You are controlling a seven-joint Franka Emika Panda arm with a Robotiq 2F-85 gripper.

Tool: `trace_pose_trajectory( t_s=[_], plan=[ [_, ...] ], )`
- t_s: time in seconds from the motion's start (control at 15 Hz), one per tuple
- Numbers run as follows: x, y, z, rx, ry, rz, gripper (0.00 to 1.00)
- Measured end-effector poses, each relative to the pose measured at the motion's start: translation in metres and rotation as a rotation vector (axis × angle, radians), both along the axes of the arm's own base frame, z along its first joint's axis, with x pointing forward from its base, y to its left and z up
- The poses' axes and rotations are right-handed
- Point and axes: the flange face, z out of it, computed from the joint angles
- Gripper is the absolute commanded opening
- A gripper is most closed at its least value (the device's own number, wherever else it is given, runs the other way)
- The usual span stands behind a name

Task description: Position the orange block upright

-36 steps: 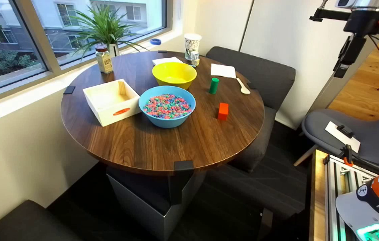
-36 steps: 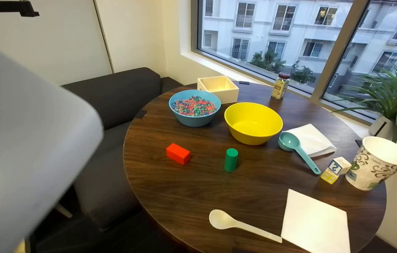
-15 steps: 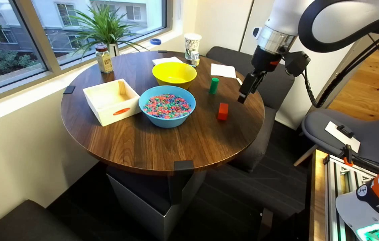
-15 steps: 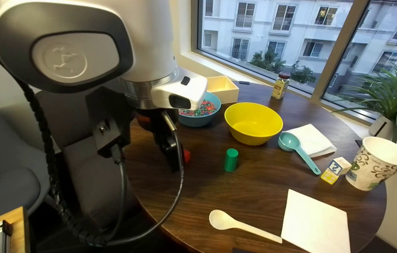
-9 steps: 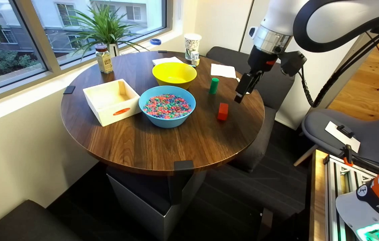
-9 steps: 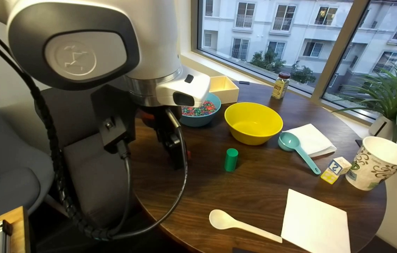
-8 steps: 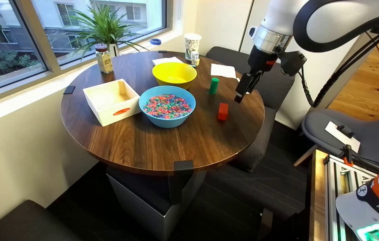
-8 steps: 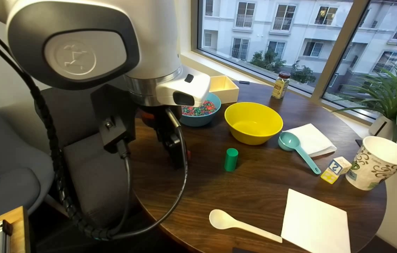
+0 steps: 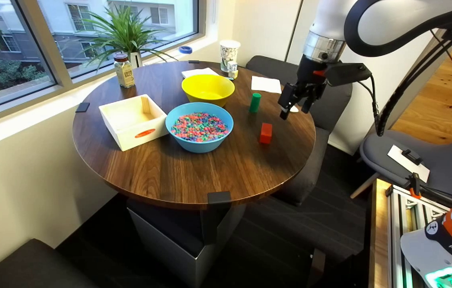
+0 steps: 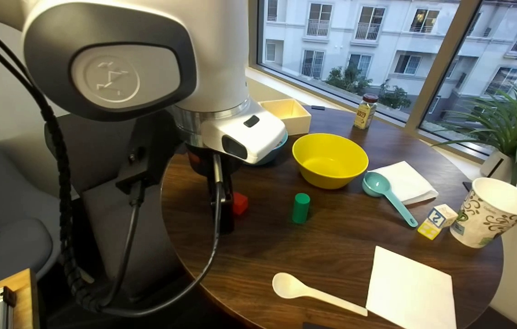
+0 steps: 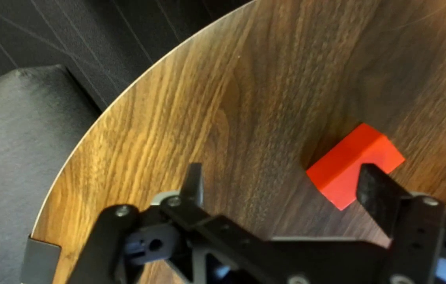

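Note:
The orange block (image 9: 265, 133) is a small red-orange rectangular block lying on its long side on the dark round table (image 9: 186, 172). It also shows in an exterior view (image 10: 240, 204), partly hidden behind the gripper, and in the wrist view (image 11: 339, 169). My gripper (image 9: 294, 113) is above the table, beside and higher than the block, not touching it. In the wrist view the gripper (image 11: 282, 165) has its fingers wide apart with nothing between them. The right finger covers a corner of the block, and the block sits right of the middle.
A green cylinder (image 9: 255, 103) stands upright near the block. A blue bowl (image 9: 198, 147) of coloured beads, a yellow bowl (image 9: 208, 89) and a wooden box (image 9: 142, 138) stand further off. A white spoon (image 10: 291, 285) and napkin (image 10: 411, 290) lie on the table. The table's edge (image 11: 100, 118) curves nearby.
My arm has come in over the table toward the block. In the last half second the wrist has turned, so both fingers show apart in an exterior view. The block has not moved.

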Motion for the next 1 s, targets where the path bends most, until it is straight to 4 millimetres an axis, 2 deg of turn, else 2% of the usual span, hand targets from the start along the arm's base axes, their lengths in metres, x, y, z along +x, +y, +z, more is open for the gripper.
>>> trace_pose_trajectory(
  t_s=[0.47,1.0],
  plan=[
    [0.021,-0.001,-0.012,0.039,0.028,-0.256,1.0],
    [0.048,0.007,-0.035,0.154,0.1,-0.363,1.0]
  ],
)
